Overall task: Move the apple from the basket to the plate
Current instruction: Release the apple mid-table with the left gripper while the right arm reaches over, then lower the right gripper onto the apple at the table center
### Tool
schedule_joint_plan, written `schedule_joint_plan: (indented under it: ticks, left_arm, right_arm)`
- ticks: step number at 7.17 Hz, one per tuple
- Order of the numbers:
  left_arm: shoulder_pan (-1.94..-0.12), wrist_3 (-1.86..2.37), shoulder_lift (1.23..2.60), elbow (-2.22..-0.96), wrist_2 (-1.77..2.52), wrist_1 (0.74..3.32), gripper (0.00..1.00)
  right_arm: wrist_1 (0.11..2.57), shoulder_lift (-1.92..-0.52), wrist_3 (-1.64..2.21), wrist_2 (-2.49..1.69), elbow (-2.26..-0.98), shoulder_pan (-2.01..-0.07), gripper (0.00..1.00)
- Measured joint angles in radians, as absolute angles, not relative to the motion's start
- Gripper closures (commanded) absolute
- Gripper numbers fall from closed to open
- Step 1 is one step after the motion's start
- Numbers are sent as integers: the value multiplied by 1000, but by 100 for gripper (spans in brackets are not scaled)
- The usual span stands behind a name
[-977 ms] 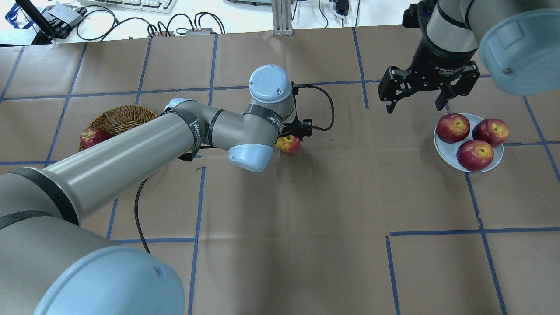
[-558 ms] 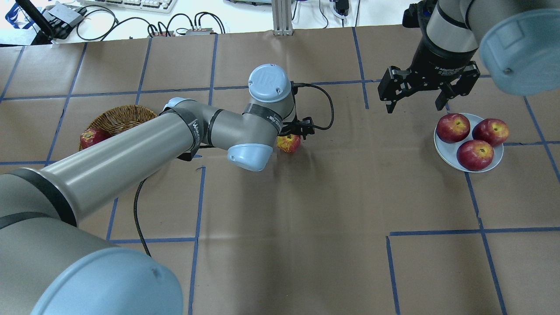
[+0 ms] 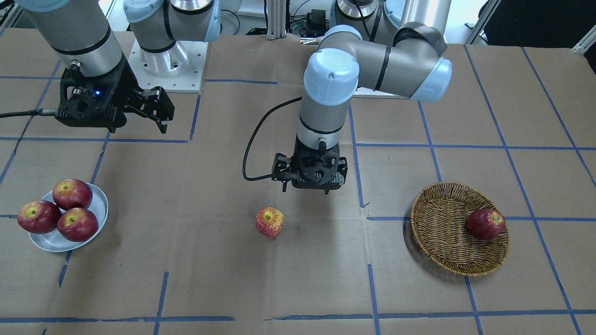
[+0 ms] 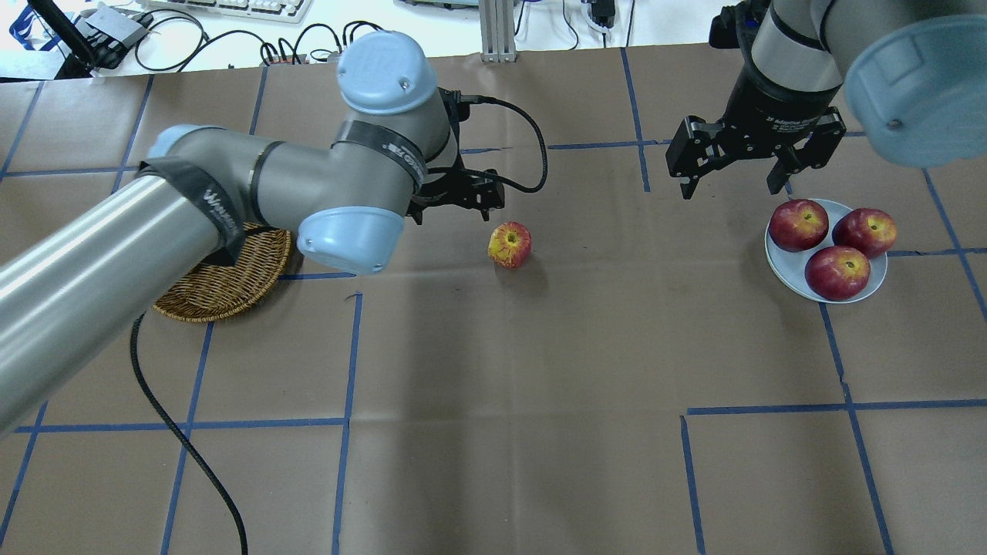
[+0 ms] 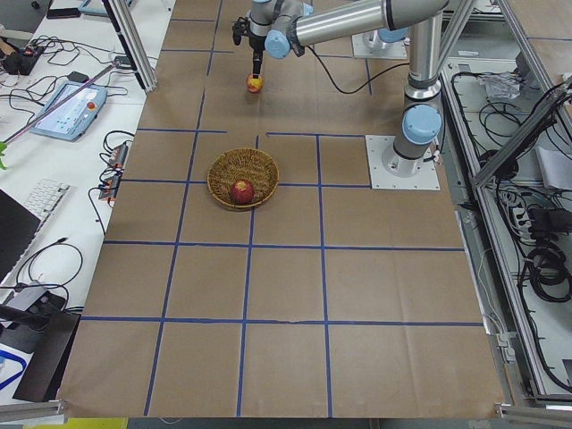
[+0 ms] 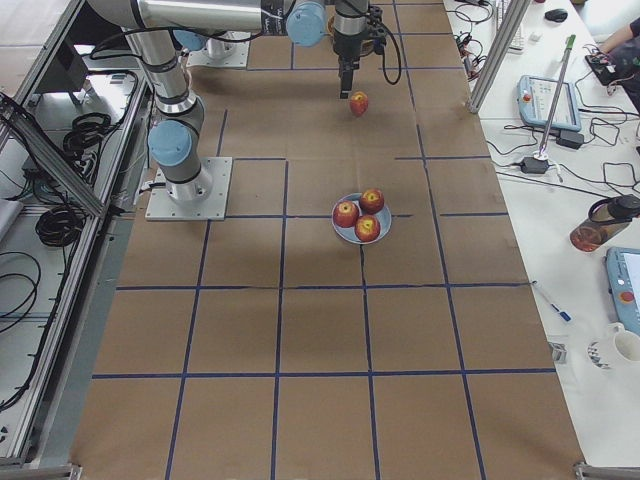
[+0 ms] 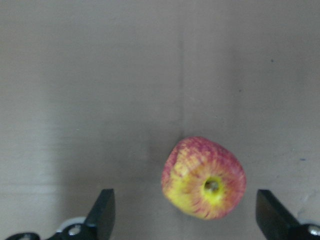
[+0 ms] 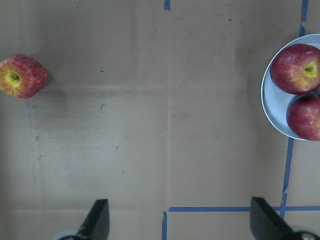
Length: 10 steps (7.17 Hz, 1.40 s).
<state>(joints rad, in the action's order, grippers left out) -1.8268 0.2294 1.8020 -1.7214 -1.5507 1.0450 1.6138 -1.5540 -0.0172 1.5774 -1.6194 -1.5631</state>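
The pale pinkish-red apple [image 4: 510,245] with yellow streaks lies alone on the brown paper mid-table, and shows in the front view [image 3: 269,222] too. My left gripper [image 4: 480,202] is open and empty, raised just beside and above it. The left wrist view shows the apple [image 7: 204,178] between the open fingertips [image 7: 102,212], untouched. The wicker basket [image 3: 433,218] sits on my left, the grey-white plate [image 4: 780,262] on my right. My right gripper [image 4: 731,189] is open and empty above the table, beside the plate [image 8: 272,107].
One dark red apple [image 3: 485,224] lies in the basket; my left arm hides it in the overhead view. Three dark red apples [image 4: 798,224] fill the plate. A black cable [image 4: 532,154] trails from the left wrist.
My left arm has lifted and swung back toward the basket side, off the apple. The apple stays where it was on the table. The right arm has not moved.
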Motion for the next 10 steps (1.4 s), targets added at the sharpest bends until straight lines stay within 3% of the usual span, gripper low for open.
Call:
schedule_joint_plan:
  ticks: [4, 10]
  left_arm:
    - [-1653, -23, 1424, -1734, -1550, 1480, 1]
    - [-1596, -126, 1390, -1775, -1541, 1505, 1]
  right_arm:
    - [1655, -1539, 60, 1579, -1610, -1603, 0]
    - [1922, -1274, 432, 1594, -1540, -1909, 0]
